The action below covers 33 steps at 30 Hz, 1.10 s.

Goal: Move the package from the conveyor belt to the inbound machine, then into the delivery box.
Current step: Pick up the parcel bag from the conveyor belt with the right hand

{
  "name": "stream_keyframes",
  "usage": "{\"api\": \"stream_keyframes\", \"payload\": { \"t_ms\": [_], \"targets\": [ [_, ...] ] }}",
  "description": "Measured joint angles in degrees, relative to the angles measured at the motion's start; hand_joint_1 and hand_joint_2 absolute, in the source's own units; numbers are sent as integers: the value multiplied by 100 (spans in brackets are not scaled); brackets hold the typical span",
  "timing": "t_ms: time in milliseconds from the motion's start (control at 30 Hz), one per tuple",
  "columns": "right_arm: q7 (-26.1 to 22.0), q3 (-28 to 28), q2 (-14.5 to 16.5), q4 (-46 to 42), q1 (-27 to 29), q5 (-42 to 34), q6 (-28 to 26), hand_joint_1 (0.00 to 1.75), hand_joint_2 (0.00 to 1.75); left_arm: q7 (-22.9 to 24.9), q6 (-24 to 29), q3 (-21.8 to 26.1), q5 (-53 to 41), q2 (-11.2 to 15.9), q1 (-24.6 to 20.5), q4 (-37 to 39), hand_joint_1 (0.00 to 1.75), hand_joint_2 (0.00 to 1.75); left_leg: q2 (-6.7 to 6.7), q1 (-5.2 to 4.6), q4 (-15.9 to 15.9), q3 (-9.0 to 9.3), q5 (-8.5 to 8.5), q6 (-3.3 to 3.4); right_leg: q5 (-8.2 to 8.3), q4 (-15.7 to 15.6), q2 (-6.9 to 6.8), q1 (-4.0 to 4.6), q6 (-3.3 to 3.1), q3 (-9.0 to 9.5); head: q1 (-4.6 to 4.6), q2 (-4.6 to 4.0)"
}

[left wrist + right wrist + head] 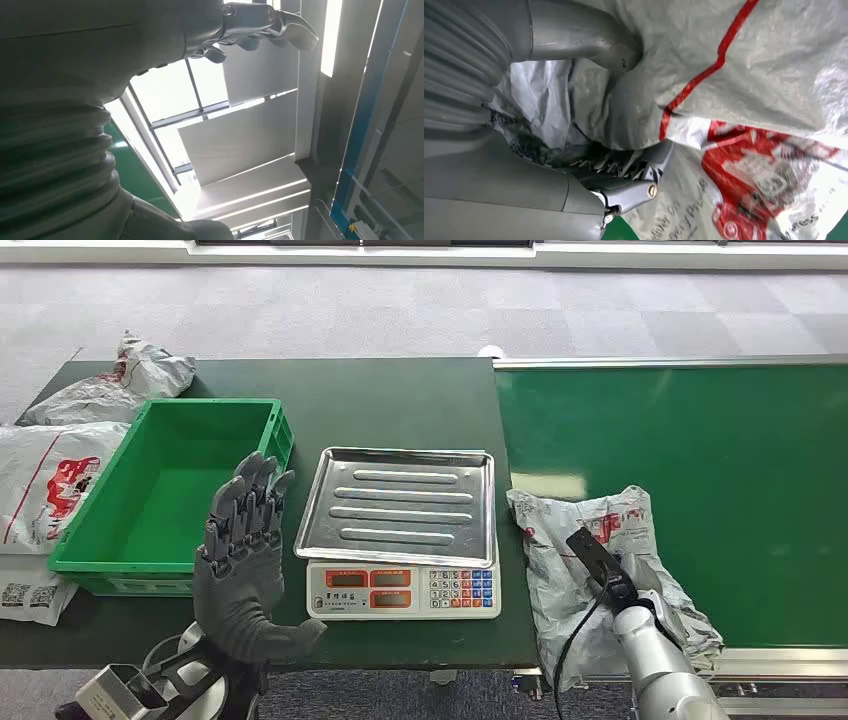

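Gripping a fold of the grey package (744,65) is the right hand (589,115), seen close in the right wrist view: thumb pressing into the crumpled plastic from one side, darker fingers (634,185) digging in from the other. In the head view the right arm is reaching up from the lower right of the frame, its hand (612,578) lying on the package (560,570), which is resting on the green conveyor belt (700,460) at the belt's near left edge.

At lower left, the left hand (243,570) is hovering upright, fingers spread, holding nothing, over the near edge of the dark green table (400,390).

Just right of that hand, at lower centre, the inbound machine (400,530), a scale with a steel tray and a keypad, is sitting on the table. Left of it the green delivery box (75,558) is standing.

Further left, at the frame's edge, other grey and white mail bags (60,460) are lying beside and behind the box.
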Motion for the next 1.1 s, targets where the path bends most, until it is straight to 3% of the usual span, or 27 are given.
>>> {"api": "stream_keyframes", "payload": {
  "t_ms": [333, 500, 600, 700, 867, 933, 1100],
  "targets": [
    [-108, 0, -9, 31, -23, 10, -217, 175, 175, 0, 22, 0, -48, 0, -23, 34, 0, 175, -1, 1, 0, -6, -2, -1, -7, 0, -2, 4, -2, -1, 0, 0],
    [-714, 51, 62, -221, 140, 35, -420, 175, 175, -1, 132, 1, -48, 2, -4, 27, 0, 175, -4, 1, -1, -21, -2, -1, -7, 1, -10, 3, -2, -9, 1, 0],
    [-1061, 180, 316, -1258, 574, -202, -608, 175, 175, -2, 212, 11, -48, 2, 68, -22, 0, 175, -5, 0, -1, -33, -2, -1, -7, 2, -10, 3, -2, -24, 2, 0],
    [-1042, 402, 638, -2639, 962, -448, -1096, 175, 175, -2, 269, 33, -30, 3, 108, -71, 0, 175, -6, 0, -2, -42, -2, -2, -9, 2, -7, 3, -4, -42, -1, 0],
    [-954, 678, 1167, -5374, 1609, -389, -2951, 175, 175, -1, 325, 65, 171, -34, 129, -80, 0, 175, -52, 1, -3, -59, -2, -6, -23, 4, -36, 5, -5, -44, 1, 0],
    [-1019, 750, 1316, -6135, 1724, -294, -3452, 175, 175, 0, 359, 80, 207, -57, 128, -80, 0, 175, -41, 2, -4, -53, -9, -10, -24, 5, -27, 2, -5, -42, 2, 0],
    [-1257, 788, 1568, -7178, 1947, -198, -3745, 175, 175, -1, 434, 83, 248, -87, 128, -83, 0, 175, -32, 0, -3, -51, -15, -7, -28, 4, -23, -10, 0, -42, 0, 0]
  ]
}}
